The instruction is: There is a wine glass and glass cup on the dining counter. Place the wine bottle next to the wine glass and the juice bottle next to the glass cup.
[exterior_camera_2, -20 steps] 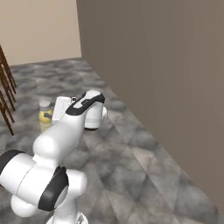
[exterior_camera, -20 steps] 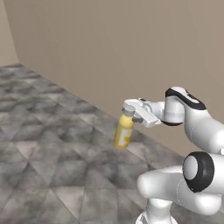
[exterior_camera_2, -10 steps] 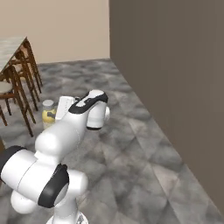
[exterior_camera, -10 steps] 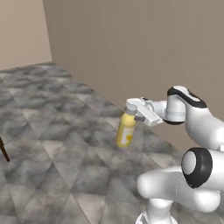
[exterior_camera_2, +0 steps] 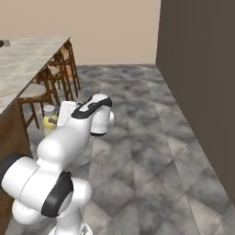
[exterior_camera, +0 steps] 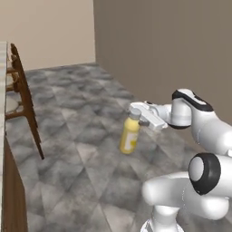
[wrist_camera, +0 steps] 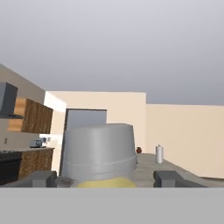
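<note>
While hand (exterior_camera: 137, 116) grips juice bottle (exterior_camera: 129, 136), fingertips hidden

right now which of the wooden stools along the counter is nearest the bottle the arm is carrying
The closest stool, the front one in the right base view, just beside the juice bottle that the gripper holds by its neck; the other stools stand farther down the dining counter.

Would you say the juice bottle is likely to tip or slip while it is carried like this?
The juice bottle probably keeps its shape. The gripper holds it near the cap, so the body hanging below might swing. Its smooth surface could slip.
</note>
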Robot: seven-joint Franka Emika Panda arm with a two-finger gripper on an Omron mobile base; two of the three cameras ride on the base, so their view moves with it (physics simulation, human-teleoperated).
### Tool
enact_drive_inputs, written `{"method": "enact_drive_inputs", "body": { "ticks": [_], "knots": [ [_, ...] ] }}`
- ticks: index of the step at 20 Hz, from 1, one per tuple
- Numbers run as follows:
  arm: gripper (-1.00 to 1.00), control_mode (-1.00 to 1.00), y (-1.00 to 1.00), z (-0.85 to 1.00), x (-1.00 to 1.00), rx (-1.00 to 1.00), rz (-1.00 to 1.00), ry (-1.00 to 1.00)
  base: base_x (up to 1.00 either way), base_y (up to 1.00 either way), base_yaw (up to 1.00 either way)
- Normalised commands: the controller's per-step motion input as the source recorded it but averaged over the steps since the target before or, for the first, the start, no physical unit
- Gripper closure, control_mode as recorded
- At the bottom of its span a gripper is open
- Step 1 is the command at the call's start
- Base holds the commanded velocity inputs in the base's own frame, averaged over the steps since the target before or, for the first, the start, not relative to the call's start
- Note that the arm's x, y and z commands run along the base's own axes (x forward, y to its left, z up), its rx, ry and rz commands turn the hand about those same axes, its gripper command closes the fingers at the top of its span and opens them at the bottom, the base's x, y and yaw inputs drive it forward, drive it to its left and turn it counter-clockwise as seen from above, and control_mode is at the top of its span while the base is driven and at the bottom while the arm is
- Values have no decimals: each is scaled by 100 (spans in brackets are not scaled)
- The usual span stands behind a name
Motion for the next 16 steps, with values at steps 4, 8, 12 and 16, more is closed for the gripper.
{"method": "enact_drive_inputs", "body": {
  "ticks": [4, 8, 12, 16],
  "knots": [
    [100, 100, 0, 0, 0, 0, 0, 0, 86, 0, 13],
    [100, 100, 0, 0, 0, 0, 0, 0, 88, -2, 3],
    [100, 100, 0, 0, 0, 0, 0, 0, 88, -3, 2],
    [100, 100, 0, 0, 0, 0, 0, 0, 88, -3, 2]
  ]
}}
